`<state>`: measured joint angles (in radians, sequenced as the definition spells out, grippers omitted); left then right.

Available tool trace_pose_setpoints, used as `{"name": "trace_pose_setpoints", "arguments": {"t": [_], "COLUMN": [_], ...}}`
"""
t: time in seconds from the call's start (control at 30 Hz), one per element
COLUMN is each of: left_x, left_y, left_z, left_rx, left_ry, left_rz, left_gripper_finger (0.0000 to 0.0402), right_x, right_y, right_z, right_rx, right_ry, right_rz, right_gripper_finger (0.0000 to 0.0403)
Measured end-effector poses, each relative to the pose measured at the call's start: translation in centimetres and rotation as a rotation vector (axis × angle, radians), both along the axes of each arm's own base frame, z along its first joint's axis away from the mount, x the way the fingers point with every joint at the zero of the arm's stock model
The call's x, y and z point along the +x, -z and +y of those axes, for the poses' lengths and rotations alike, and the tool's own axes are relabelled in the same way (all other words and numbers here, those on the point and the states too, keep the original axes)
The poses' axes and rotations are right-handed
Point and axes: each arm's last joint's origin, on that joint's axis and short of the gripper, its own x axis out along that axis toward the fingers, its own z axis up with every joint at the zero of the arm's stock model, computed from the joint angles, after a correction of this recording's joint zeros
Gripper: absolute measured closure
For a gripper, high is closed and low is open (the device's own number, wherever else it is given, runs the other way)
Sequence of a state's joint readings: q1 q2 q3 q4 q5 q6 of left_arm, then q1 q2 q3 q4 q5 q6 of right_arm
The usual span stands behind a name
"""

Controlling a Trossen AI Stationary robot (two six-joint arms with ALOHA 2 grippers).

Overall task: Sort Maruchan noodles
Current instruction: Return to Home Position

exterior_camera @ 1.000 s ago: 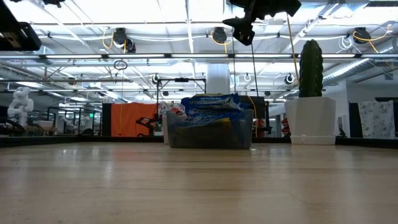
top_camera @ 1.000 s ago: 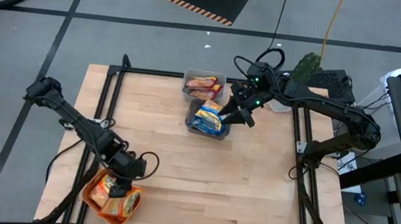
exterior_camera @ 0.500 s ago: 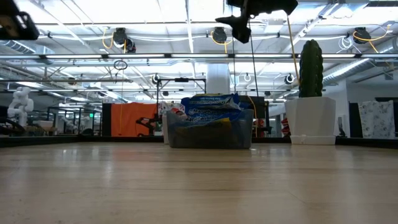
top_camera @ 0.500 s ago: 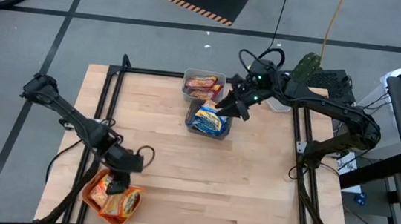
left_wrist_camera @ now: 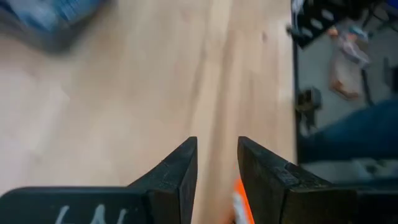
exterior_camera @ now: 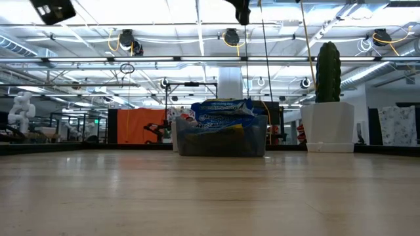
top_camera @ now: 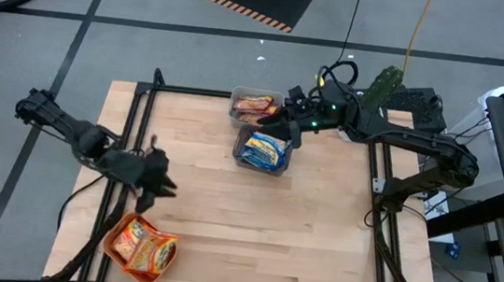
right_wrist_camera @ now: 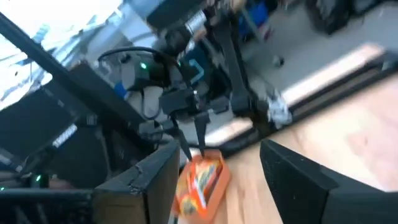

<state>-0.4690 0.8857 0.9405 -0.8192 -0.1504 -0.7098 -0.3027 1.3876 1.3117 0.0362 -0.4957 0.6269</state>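
Orange-yellow crinkly plastic noodle packets (top_camera: pixel 142 247) lie in the orange tray (top_camera: pixel 108 239) on the left of the light wooden desk (top_camera: pixel 318 223). Blue-and-silver packets (top_camera: pixel 263 149) fill the dark bin (top_camera: pixel 237 145). The left gripper (left_wrist_camera: pixel 216 142) is empty with its fingers narrowly apart, while the right gripper (right_wrist_camera: pixel 219 148) is about half open.

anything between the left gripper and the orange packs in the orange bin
Nothing visible does. The left gripper hovers over bare table beside the orange bin, and the orange packs lie uncovered in it.

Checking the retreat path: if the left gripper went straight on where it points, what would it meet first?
Most likely the bare wooden table: the left gripper tilts down at it, nothing between, though depth is unclear.
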Motion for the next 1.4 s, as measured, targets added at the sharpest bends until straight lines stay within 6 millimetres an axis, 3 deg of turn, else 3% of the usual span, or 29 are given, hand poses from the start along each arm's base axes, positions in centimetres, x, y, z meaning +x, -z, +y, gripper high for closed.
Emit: {"name": "trace_pose_setpoints", "arguments": {"t": [0.23, 0.4, 0.53, 0.77, 0.93, 1.17, 1.4], "left_x": [-1.5, -2.9, -3.9, -4.2, -3.7, -3.6, -3.0], "left_y": [-1.4, -2.6, -3.1, -3.3, -4.2, -1.5, -0.5], "left_z": [2.0, 3.0, 3.8, 4.6, 4.7, 5.3, 5.7], "left_rx": [0.249, 0.465, 0.526, 0.736, 0.713, 0.65, 0.602], "left_ry": [0.013, 0.09, 0.016, -0.04, -0.096, -0.11, -0.205], "left_rz": [-0.166, -0.293, -0.331, -0.312, -0.398, -0.36, -0.434], "left_gripper_finger": [0.0288, 0.0341, 0.0387, 0.0389, 0.0388, 0.0387, 0.0387], "right_x": [0.7, 0.6, 0.3, 0.3, 0.1, -0.1, -0.6], "right_y": [-0.5, -1.2, -1.7, -1.7, -1.7, -1.5, -1.1], "right_z": [2.4, 4.3, 5.2, 5.2, 5.2, 4.4, 2.3], "right_rx": [-0.151, -0.272, -0.331, -0.385, -0.456, -0.697, -0.721], "right_ry": [0.032, -0.033, -0.038, 0.033, 0.043, 0.067, 0.07], "right_rz": [-0.07, -0.138, -0.17, -0.169, -0.158, -0.145, -0.103], "right_gripper_finger": [0.0241, 0.0331, 0.0394, 0.0397, 0.04, 0.0402, 0.0402]}}
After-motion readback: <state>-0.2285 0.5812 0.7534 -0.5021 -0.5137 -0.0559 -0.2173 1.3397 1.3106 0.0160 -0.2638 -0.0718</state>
